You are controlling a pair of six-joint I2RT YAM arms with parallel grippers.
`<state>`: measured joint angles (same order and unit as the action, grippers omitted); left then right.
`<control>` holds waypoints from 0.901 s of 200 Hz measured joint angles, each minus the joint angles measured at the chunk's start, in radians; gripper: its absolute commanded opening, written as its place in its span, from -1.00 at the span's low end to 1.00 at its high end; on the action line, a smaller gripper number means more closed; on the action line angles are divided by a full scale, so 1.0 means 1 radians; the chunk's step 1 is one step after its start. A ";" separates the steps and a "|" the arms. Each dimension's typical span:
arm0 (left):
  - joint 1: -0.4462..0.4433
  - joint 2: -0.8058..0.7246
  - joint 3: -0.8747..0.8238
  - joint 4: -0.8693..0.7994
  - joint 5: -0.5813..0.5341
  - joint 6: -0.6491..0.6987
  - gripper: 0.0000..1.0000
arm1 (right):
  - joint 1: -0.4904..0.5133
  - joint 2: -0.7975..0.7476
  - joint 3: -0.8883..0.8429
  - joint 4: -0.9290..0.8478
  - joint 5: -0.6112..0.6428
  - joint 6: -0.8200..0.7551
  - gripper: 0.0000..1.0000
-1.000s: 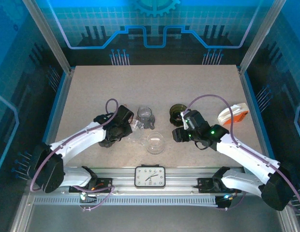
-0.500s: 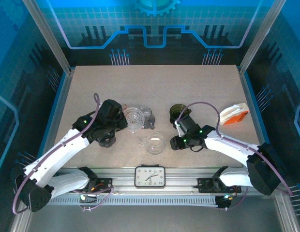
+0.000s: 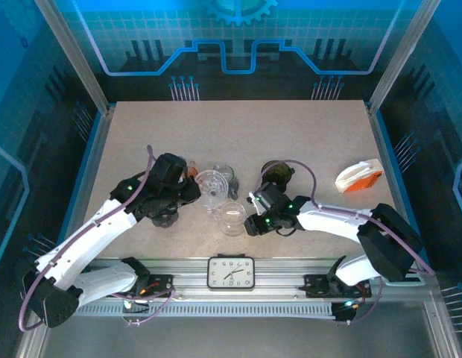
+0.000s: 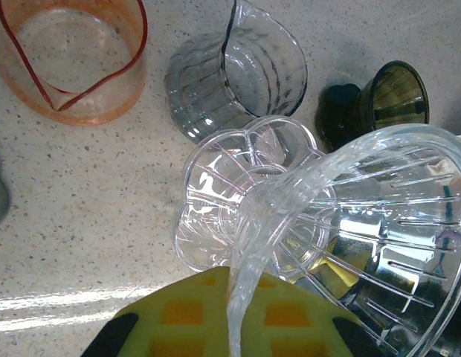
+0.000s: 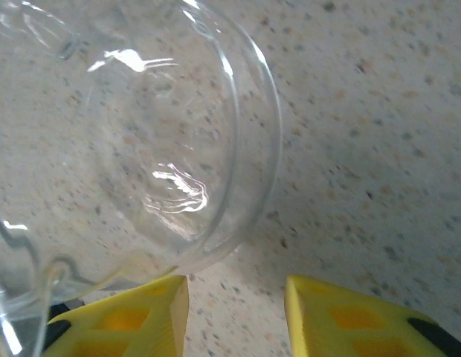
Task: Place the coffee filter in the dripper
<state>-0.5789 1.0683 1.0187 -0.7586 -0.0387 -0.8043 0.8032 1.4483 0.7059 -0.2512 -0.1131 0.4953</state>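
Arms are doing all the moving over the table [image 3: 141,134], and we are reading both shifts as preparation rather than the placing itself. A second ago the left arm was bending low beside the grey glass [image 3: 227,179]; now it is holding higher and nearer the middle. The left gripper [image 4: 234,320] is pinching the clear dripper [image 4: 364,238] by its rim, one yellow finger on either side of the wall, and the cone is hanging roughly upright with the scalloped foot pointing down. The right arm is swinging leftward, away from the dark green cone [image 3: 276,173] and in toward the glass server [image 3: 232,218]. The right gripper [image 5: 234,316] is standing wide, with bare tabletop showing between its fingers. The server's round wall is sitting just beside one finger and is not being gripped. The coffee filter [image 3: 359,177], which we are taking to be the white-and-orange bundle, is lying where it was near the right edge, well apart from both grippers. So we are judging that the dripper is being brought to the server first, perhaps with the right gripper coming in to steady the glass. The filter step itself is not yet starting, and one gripper is going to have to free itself and reach right for it.
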 measured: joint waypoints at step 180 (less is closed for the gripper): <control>-0.085 0.158 0.014 0.034 0.104 0.008 -1.00 | -0.159 -0.347 -0.041 -0.184 0.137 -0.032 0.15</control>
<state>-0.6643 1.2266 1.0328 -0.7246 0.0654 -0.7963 0.6445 1.1011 0.6651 -0.4355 0.0242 0.4629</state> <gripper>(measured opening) 0.077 0.569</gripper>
